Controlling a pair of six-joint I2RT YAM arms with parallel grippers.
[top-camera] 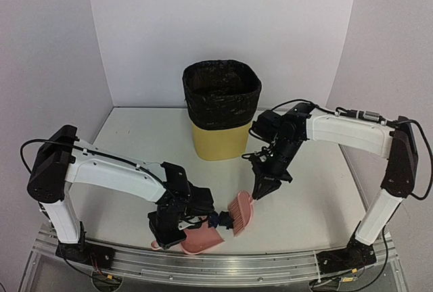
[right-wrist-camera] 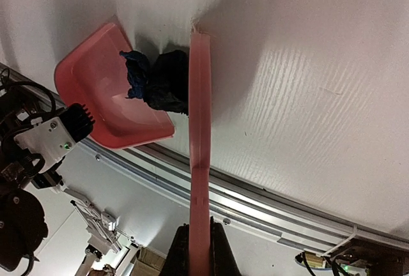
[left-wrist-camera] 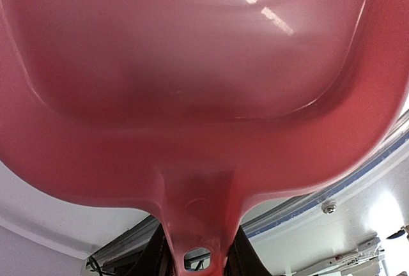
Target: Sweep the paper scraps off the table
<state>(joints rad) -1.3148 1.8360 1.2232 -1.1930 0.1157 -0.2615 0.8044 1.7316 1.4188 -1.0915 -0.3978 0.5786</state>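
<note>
My left gripper is shut on the handle of the pink dustpan, which lies at the table's front edge. The pan's inside fills the left wrist view. Just right of it, my right gripper is shut on the handle of the pink brush, whose head rests on the table by the pan's mouth. Dark navy and blue paper scraps sit bunched at the pan's lip, against the brush. Bits under the brush head are hidden.
A yellow bin with a black liner stands at the back centre of the table. The metal rail runs along the front edge just below the dustpan. White walls enclose the sides and back.
</note>
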